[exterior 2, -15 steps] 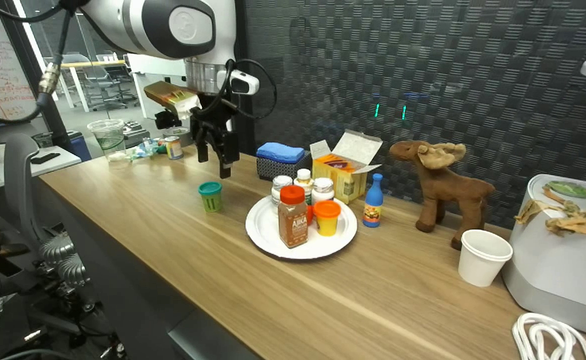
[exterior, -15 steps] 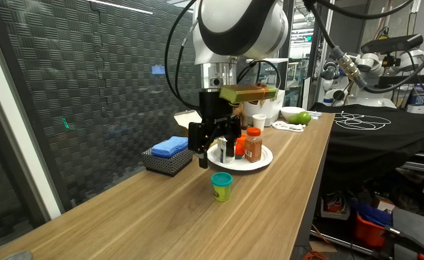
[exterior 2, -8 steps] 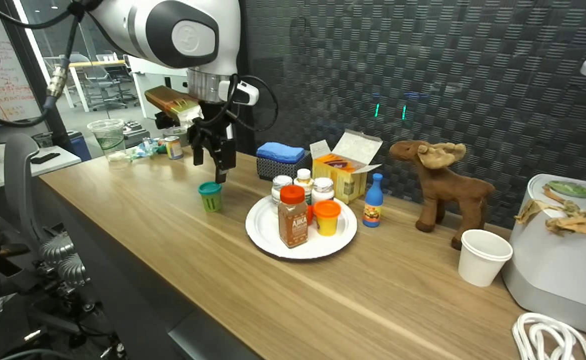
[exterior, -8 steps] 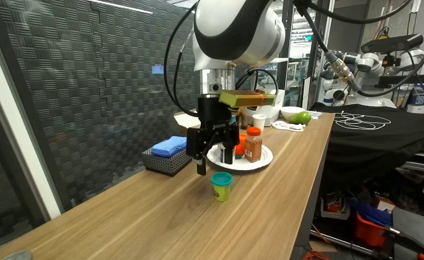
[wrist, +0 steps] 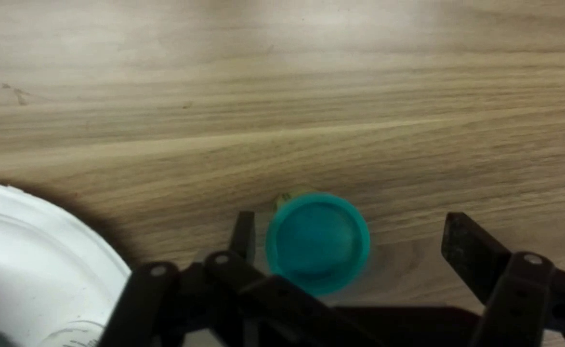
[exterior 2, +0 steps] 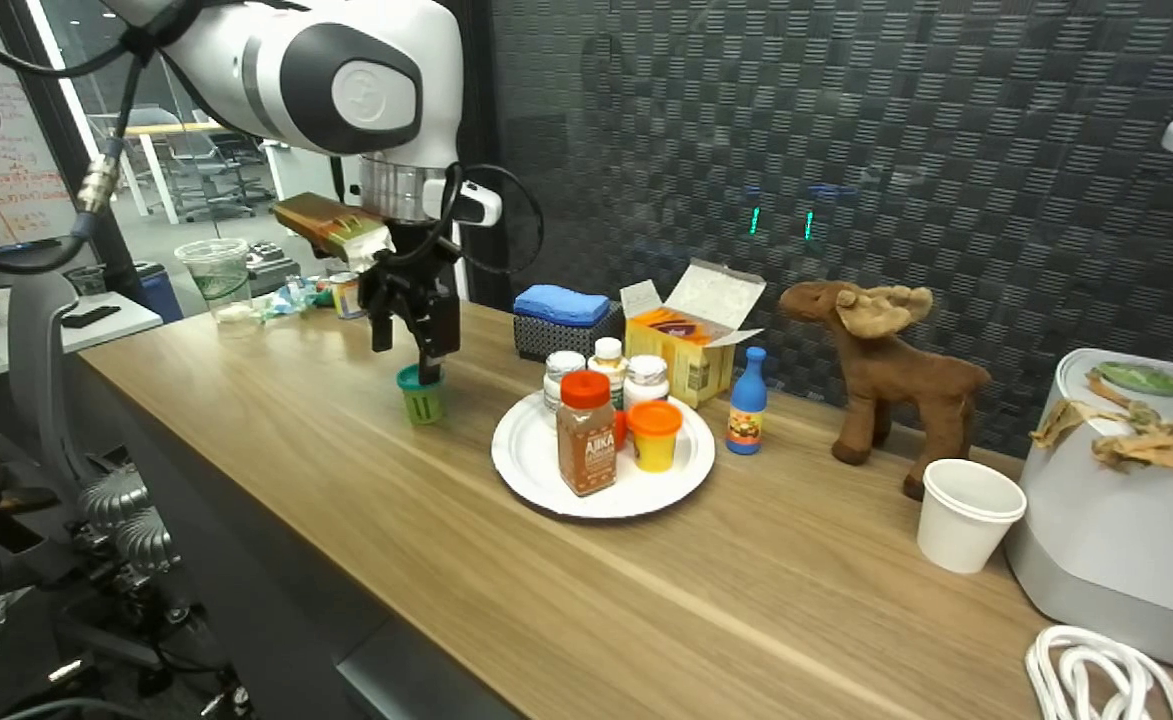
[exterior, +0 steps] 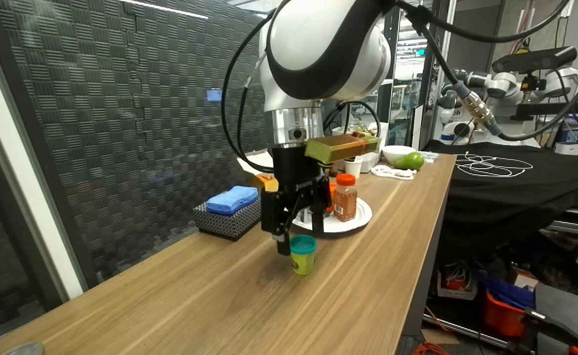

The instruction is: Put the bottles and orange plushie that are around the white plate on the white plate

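Note:
My gripper [wrist: 349, 225] stands open over a green tub [exterior: 302, 262] with a teal lid [wrist: 317, 243]. In the wrist view the lid lies between the fingers, nearer the left one, touching neither. In an exterior view one fingertip overlaps the lid [exterior 2: 416, 377]. Farther along the table is the white plate [exterior 2: 531, 480]. On it stand an amber bottle [exterior 2: 587, 450] with a red cap, three white bottles [exterior 2: 646, 380] and a yellow tub [exterior 2: 654, 445] with an orange lid. A red-orange scrap [exterior 2: 621, 430] shows among them; whether it is the orange plushie I cannot tell.
Beside the plate stands a blue bottle [exterior 2: 747, 410]. Behind are a yellow box [exterior 2: 701, 365] with raised flaps and a blue sponge [exterior: 232, 199] on a dark box. A brown moose figure [exterior 2: 891, 370] and white cups [exterior 2: 968, 520] are farther along.
My gripper has come down from above the table to the height of the teal lid, staying open. The tub, plate and bottles have not moved.

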Controlling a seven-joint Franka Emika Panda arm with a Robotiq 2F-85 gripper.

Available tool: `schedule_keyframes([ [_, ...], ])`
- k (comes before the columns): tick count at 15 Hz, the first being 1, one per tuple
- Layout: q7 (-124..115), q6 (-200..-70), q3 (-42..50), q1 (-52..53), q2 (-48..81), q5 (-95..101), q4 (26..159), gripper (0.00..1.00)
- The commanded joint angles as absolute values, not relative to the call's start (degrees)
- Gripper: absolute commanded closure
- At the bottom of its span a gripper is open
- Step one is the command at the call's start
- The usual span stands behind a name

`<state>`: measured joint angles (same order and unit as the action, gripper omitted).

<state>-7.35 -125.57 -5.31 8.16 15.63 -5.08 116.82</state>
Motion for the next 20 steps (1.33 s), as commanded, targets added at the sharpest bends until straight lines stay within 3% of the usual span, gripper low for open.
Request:
schedule_keyframes([
  [1, -9.0, -127.1, -5.3, 8.8, 15.7, -2.5, 117.1, 0.00],
  [10, -8.7, -128.2, -5.2, 8.9, 17.6, 1.0, 116.3, 0.00],
  [11, -8.8, -128.4, -5.1, 8.9, 17.8, 1.4, 116.1, 0.25],
  [12, -9.0, -128.5, -5.1, 9.0, 18.0, 1.7, 115.9, 0.26],
  [18, -11.7, -131.4, -4.4, 9.6, 15.7, 6.1, 117.6, 0.72],
  [20, -13.3, -132.2, -4.2, 9.8, 14.0, 7.8, 119.0, 0.72],
])
